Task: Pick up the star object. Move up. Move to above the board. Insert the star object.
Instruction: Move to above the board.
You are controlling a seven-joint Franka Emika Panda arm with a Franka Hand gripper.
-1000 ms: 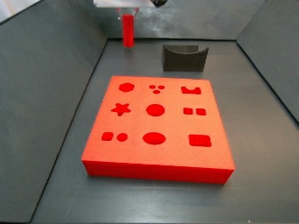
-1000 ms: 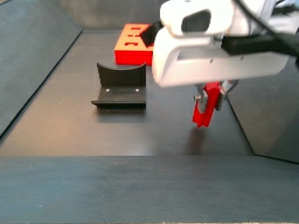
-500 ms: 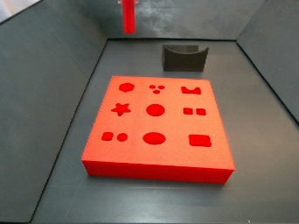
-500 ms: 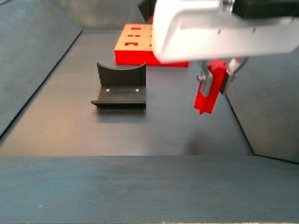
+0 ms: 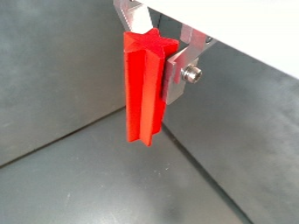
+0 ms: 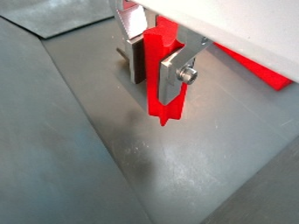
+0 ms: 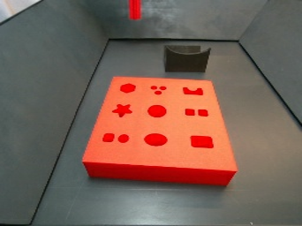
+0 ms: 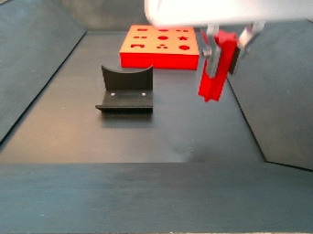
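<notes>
The star [image 5: 145, 87] is a long red peg with a star-shaped end. It hangs straight up and down, high above the dark floor [image 8: 134, 137], touching nothing below it. The gripper [image 5: 162, 54] holds it tight near its top, with one silver finger [image 6: 177, 72] pressed on each side. In both wrist views the lower part of the star [image 6: 160, 103] sticks out well below the fingers.

In a side view the star [image 8: 215, 73] hangs under the gripper [image 8: 225, 38], off to the side of the board [image 8: 162, 46] and well apart from it. In a side view only the star's low tip [image 7: 134, 9] shows at the top edge, beyond the far end of the board.

The board [image 7: 158, 129] lies flat on the floor. It has dark cut-out holes on top, and one is a star hole [image 7: 122, 110]. A dark grey holder [image 7: 185, 58] stands near the board's far end.
</notes>
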